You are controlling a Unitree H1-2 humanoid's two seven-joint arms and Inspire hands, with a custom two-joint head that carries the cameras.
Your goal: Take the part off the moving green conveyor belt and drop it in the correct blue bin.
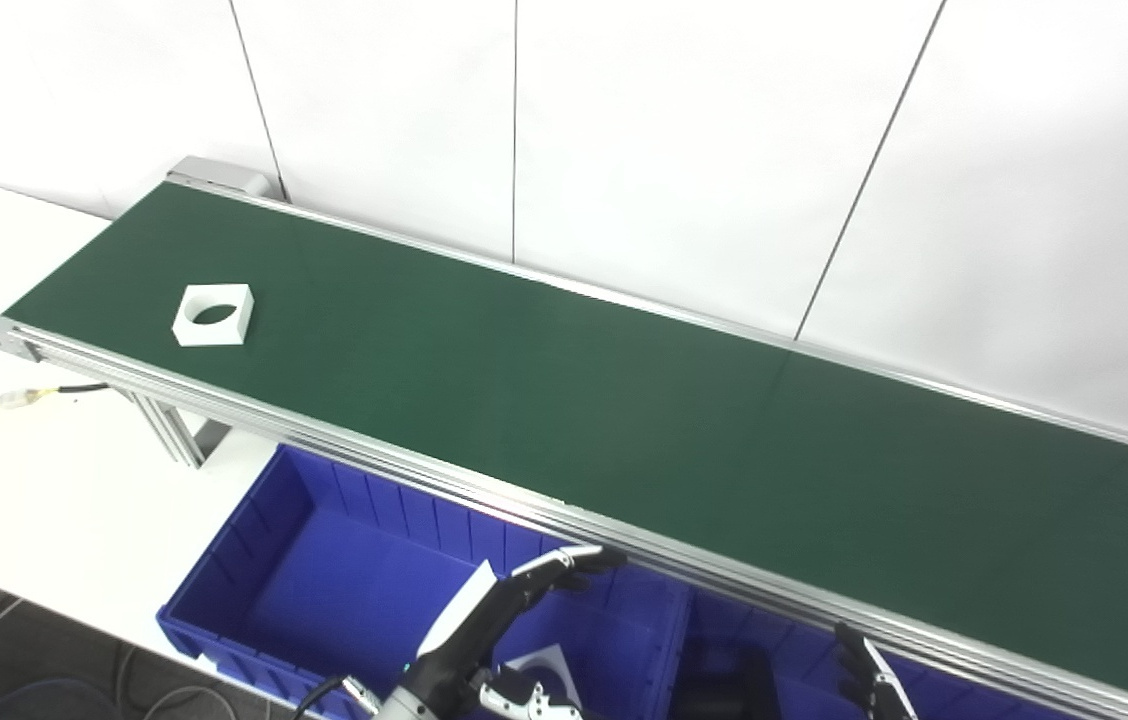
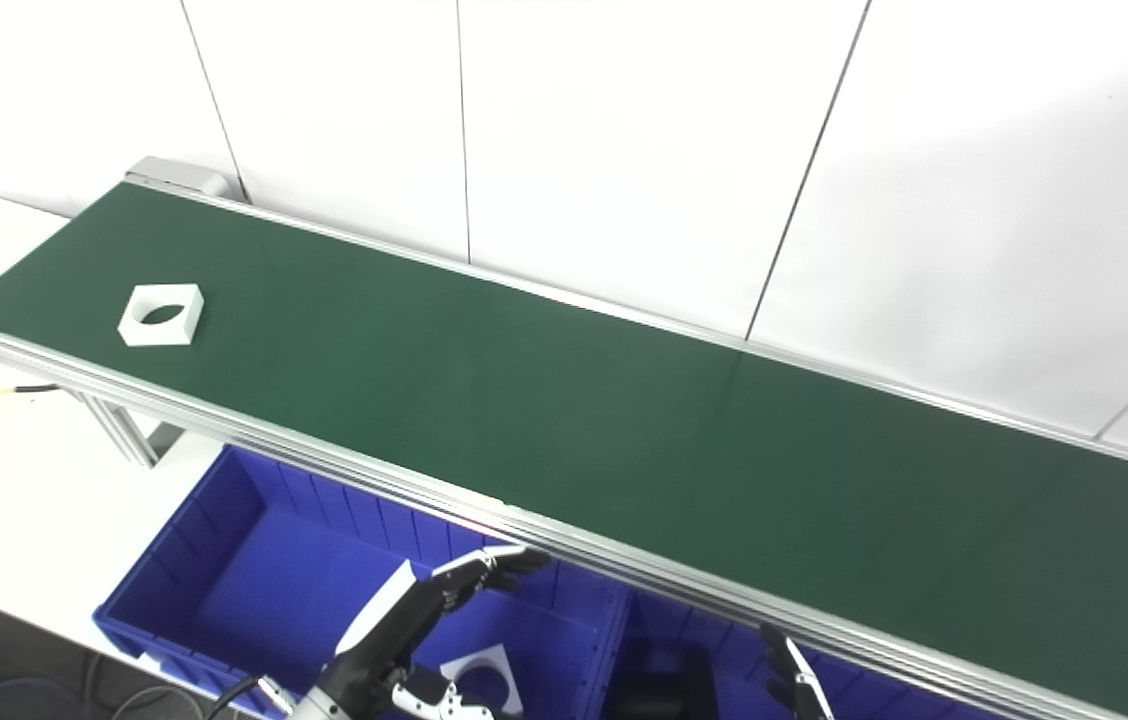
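A white square part with a round hole [image 1: 213,314] lies flat near the left end of the green conveyor belt [image 1: 624,400]. My left hand [image 1: 499,630] hovers over the left blue bin [image 1: 254,590], below the belt's near rail, fingers spread and holding nothing. Another white part with a hole [image 2: 482,678] lies in that bin under the hand. Only the fingertips of my right hand [image 1: 869,685] show at the bottom edge, over the right blue bin [image 1: 814,690]. A dark object [image 2: 664,685] sits in the right bin.
The belt's aluminium rail [image 1: 484,480] runs between the bins and the belt surface. A white table [image 1: 14,470] carries the bins, with a cable [image 1: 14,400] at far left. White wall panels [image 1: 684,130] stand behind the belt.
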